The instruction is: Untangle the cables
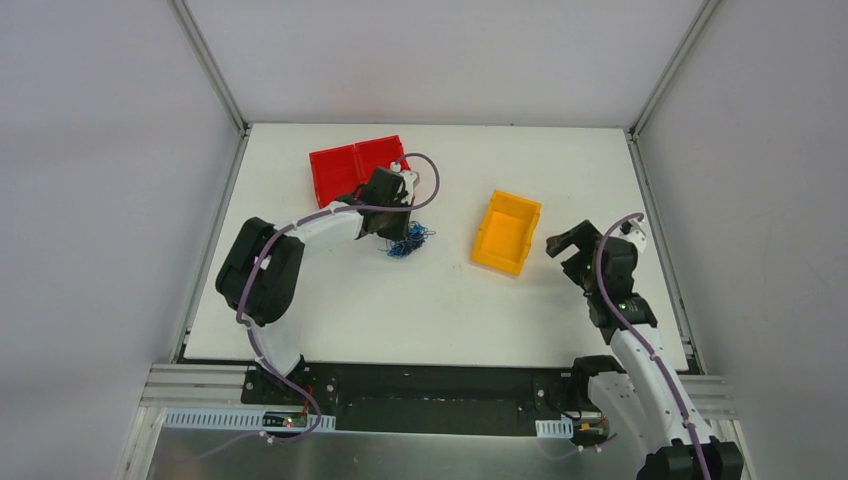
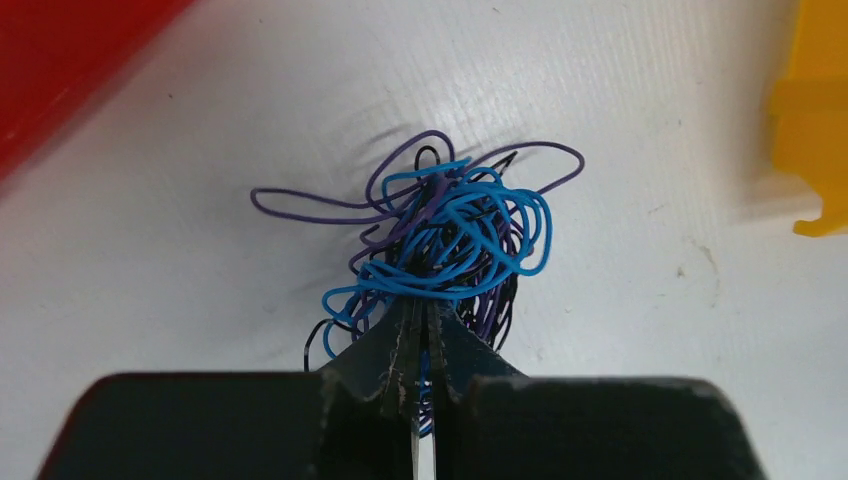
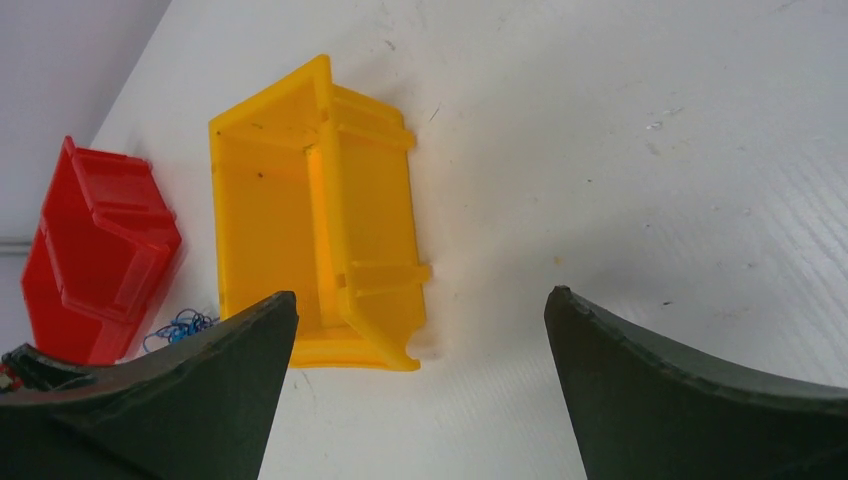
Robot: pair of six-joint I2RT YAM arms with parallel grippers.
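- We see the white tabletop, with a red bin at its far side and a yellow bin to the right.
- The left arm bends in beside the red bin, its jaws closed on strands at the near edge of the cables.
- The right arm hangs well apart, its jaws wide open and holding nothing.
- The cables, a blue, purple and black knot, lie on the tabletop near the red bin.
- We judge this the opening grip. The next move calls for a gentle lift and a second pinch to tease one strand free.

Red bin, yel. bin
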